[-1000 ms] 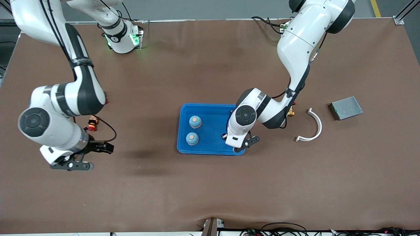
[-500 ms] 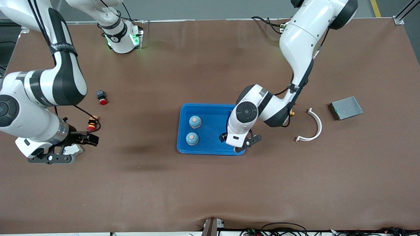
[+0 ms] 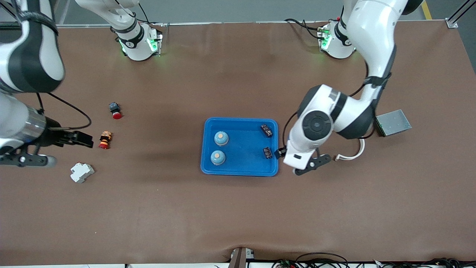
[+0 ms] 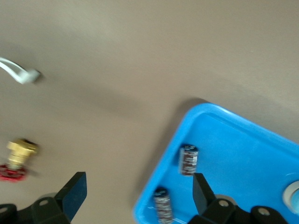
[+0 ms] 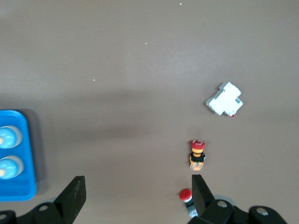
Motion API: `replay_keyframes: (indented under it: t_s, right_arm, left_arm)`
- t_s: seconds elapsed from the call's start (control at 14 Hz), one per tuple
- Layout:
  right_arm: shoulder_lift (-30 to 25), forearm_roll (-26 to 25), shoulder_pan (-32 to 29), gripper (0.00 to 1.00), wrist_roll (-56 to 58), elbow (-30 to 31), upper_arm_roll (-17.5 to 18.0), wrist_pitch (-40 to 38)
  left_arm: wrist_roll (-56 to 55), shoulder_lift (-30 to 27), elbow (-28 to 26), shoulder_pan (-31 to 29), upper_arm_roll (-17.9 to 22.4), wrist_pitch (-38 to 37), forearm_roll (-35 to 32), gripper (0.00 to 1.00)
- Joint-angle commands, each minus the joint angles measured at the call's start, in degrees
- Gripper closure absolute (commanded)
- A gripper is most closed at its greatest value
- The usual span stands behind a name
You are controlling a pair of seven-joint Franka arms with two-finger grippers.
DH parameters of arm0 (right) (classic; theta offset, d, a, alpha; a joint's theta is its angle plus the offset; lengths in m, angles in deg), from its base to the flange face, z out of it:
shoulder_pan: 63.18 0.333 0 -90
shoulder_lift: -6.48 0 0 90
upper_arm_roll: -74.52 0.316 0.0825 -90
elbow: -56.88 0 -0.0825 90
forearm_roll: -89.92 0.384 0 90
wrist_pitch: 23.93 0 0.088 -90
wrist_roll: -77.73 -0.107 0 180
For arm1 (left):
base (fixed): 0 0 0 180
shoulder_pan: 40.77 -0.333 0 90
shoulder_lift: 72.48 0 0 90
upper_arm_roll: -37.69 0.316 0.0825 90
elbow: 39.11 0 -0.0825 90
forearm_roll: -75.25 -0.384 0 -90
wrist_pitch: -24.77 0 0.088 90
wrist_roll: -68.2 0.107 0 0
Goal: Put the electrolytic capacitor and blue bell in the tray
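The bright-blue tray [image 3: 242, 165] lies mid-table. Two blue bells [image 3: 221, 138] [image 3: 218, 157] stand in it toward the right arm's end. Two dark electrolytic capacitors [image 3: 266, 130] [image 3: 267, 152] lie in it toward the left arm's end. My left gripper [image 3: 285, 154] is open and empty over the tray's rim beside the capacitors. The left wrist view shows the left gripper [image 4: 138, 189], the tray [image 4: 243, 149] and both capacitors [image 4: 188, 159] [image 4: 162, 203]. My right gripper [image 3: 80, 139] is open and empty over bare table. The right wrist view shows the right gripper [image 5: 136, 189] and the tray [image 5: 18, 191].
A red push button [image 3: 115, 109], an orange-red button [image 3: 105, 140] and a white block [image 3: 82, 172] lie toward the right arm's end. A white curved clip [image 3: 360, 149] and a grey metal box [image 3: 393, 122] lie toward the left arm's end. A brass part [image 4: 21, 151] shows in the left wrist view.
My left gripper has moved off the tray toward the left arm's end; two capacitors now show in the tray. My right arm has swung toward its end, uncovering the white block.
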Motion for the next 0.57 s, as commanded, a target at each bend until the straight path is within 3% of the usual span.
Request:
replay_keyframes:
  t_s: [0.0,0.5]
  right_arm:
    - [-5.1,1.5,-2.5,0.0,0.55,2.31,0.87,-1.36]
    - [-9.95,1.5,-4.0,0.0,0.55,2.31,0.78,-6.1]
  left_arm:
    - [7.63,-4.64,-1.76,-4.06,-0.53,-4.85,0.05,0.0]
    - [30.39,-12.02,-8.25,-16.54,-0.79,-6.89,1.2,0.0]
